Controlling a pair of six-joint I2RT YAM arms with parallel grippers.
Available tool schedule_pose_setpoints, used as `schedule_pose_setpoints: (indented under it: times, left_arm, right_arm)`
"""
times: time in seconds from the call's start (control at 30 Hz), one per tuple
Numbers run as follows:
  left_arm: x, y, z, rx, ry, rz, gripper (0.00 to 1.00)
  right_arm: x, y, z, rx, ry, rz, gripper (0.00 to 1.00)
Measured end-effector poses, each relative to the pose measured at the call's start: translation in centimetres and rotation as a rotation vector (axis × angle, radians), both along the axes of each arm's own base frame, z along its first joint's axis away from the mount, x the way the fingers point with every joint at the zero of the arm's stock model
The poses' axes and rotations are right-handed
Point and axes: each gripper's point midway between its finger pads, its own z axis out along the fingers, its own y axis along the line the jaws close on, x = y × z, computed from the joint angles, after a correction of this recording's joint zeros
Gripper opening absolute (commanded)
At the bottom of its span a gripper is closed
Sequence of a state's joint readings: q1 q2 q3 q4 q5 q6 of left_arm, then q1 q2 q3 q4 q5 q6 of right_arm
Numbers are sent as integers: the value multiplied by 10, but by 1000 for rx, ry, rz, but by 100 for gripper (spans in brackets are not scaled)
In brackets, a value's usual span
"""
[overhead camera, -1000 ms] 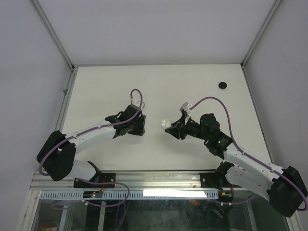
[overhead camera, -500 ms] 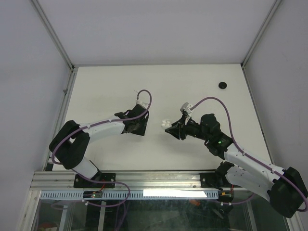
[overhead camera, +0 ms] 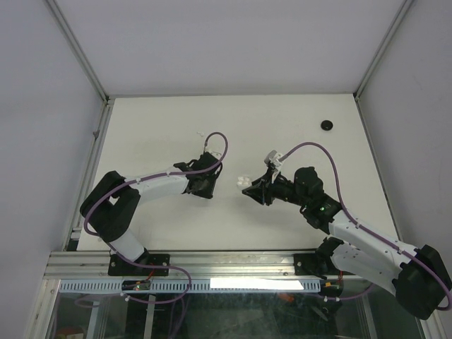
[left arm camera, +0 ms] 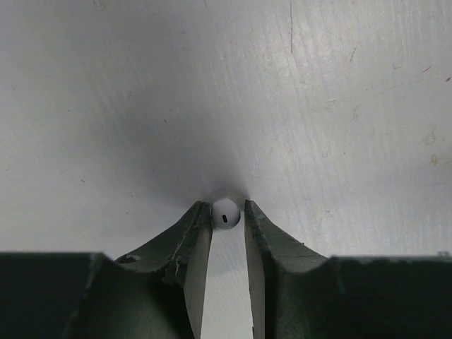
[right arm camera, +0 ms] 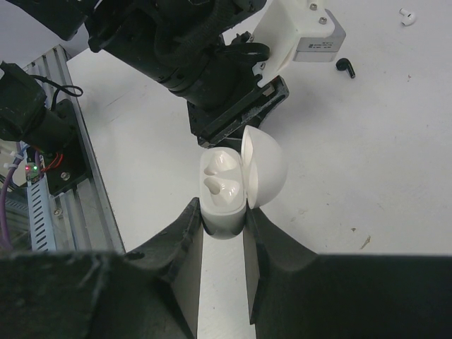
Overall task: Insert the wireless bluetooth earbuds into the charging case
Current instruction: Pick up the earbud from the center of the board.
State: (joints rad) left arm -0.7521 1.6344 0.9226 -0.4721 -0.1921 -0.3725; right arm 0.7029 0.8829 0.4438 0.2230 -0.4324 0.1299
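Observation:
My left gripper is closing on a small white earbud, between the very fingertips just above the table. In the top view the left gripper sits left of centre, pointing mostly down at the table. My right gripper is shut on the white charging case. The case's lid is open and both sockets are empty. The case faces the left gripper across a small gap. A black earbud and another white earbud lie on the table beyond the left arm.
A black round puck lies at the table's far right. A metal rail runs along the near edge. Metal posts and grey walls close in the left, right and back sides.
The left arm has swung so its elbow lies farther right, and the wrist has turned. Its gripper has stayed near the same spot. The right arm and case have not moved.

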Motion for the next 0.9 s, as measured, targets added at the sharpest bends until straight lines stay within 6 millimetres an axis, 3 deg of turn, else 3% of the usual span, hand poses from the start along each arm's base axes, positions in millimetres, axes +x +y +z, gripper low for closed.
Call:
schedule_pose_setpoints:
  times: [0.4, 0.57, 0.7, 0.9]
  left_arm:
    - [-1, 0, 0, 23, 8, -4, 15]
    - [-1, 0, 9, 11, -1, -1, 12]
    - [7, -8, 40, -51, -62, 3, 11]
    - [19, -21, 115, -227, -226, 23, 11]
  right_arm:
    - [0, 0, 0, 1, -1, -1, 0]
    - [2, 0, 1, 10, -8, -7, 0]
    - [2, 1, 0, 26, -17, -12, 0]
    - [6, 3, 11, 69, -78, -10, 0]
